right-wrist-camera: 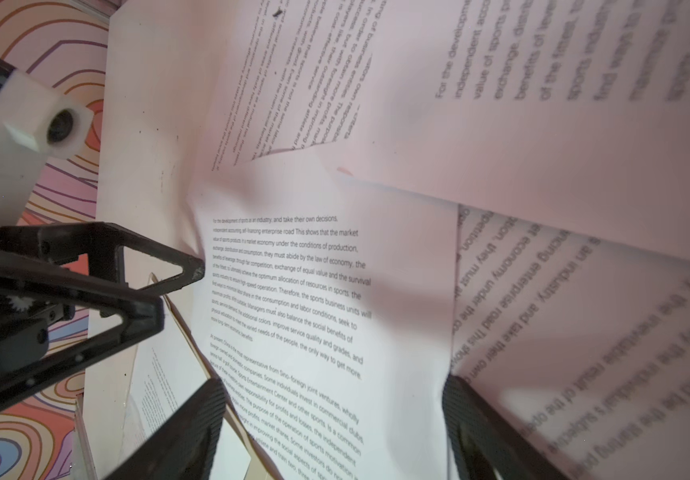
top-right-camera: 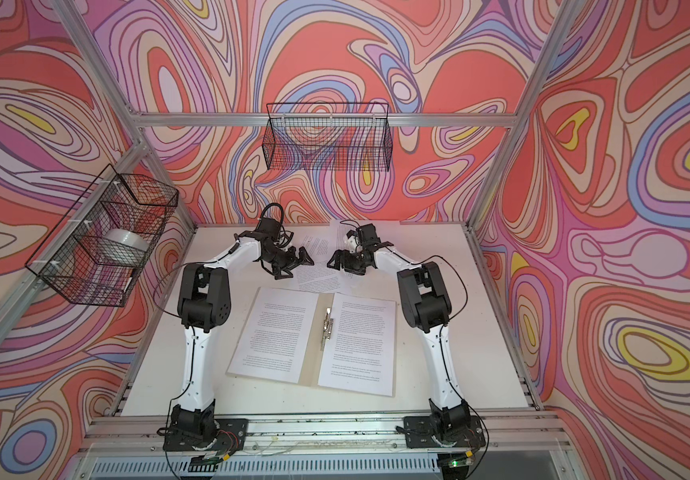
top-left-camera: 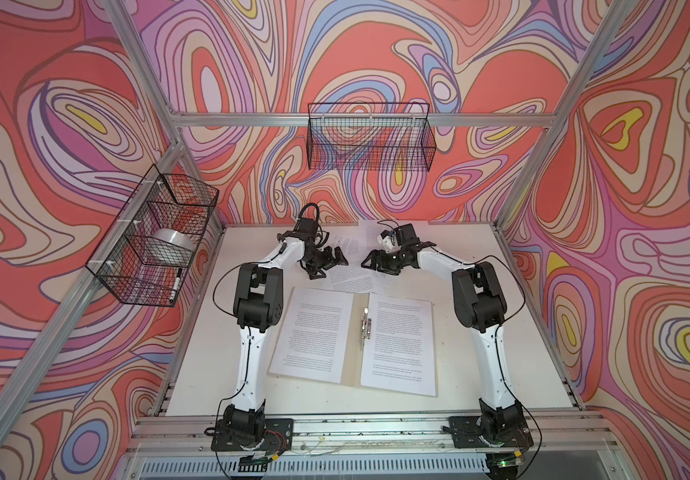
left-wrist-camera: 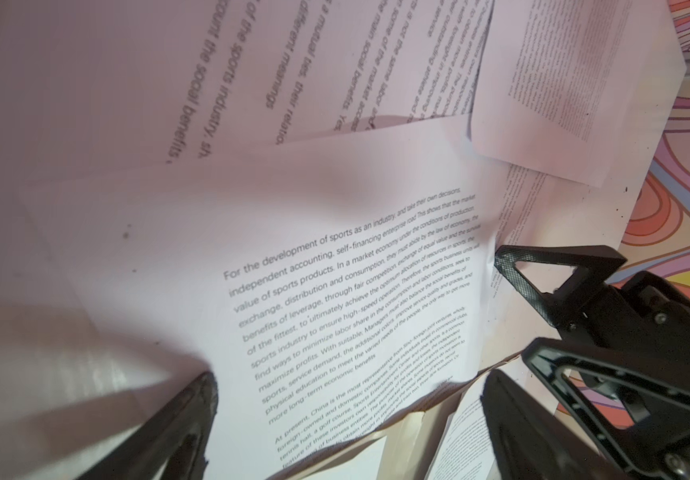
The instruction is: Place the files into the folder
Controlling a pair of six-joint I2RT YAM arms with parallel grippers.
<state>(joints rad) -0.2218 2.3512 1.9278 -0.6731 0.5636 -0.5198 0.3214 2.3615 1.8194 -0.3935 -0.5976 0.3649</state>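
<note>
A: Where is the folder [top-left-camera: 352,365]?
B: It lies open and flat on the table [top-left-camera: 480,374], at the centre of both top views, with two of the files [top-left-camera: 314,332] already on its halves.
A: And the loose sheets [top-left-camera: 349,277]?
B: They are fanned out just above it, between the arms. The left gripper [top-left-camera: 330,267] and right gripper [top-left-camera: 372,267] both have their jaws apart and hold nothing. Their tips meet opposite edges of the top page, probably to buckle the thin paper up so it can be pinched.
</note>
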